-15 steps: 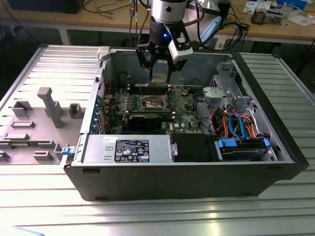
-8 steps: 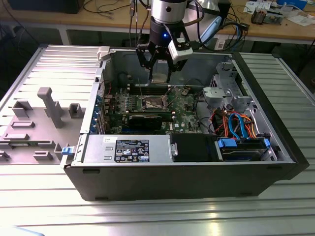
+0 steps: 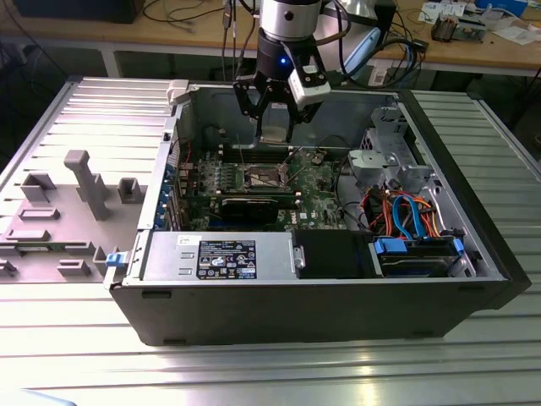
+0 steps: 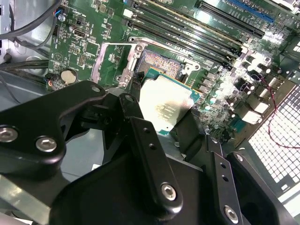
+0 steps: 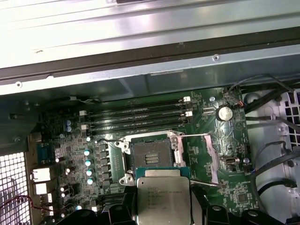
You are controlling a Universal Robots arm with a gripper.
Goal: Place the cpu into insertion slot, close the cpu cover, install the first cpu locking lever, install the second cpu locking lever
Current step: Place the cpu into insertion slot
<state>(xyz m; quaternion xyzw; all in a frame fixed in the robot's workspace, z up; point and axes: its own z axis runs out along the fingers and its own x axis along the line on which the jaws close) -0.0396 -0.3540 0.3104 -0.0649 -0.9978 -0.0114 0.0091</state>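
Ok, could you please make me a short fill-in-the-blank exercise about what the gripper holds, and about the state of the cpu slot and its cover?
1. The gripper is shut on the ____, held above the green board.
2. The insertion slot is ____: no chip lies in it.
3. The cpu cover is ____, swung to the side of the slot.

Missing words: cpu; empty; open.

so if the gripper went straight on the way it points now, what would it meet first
Probably the open socket on the green board, met by the cpu that the gripper holds. Depth is unclear, so it may land just off the socket's edge.
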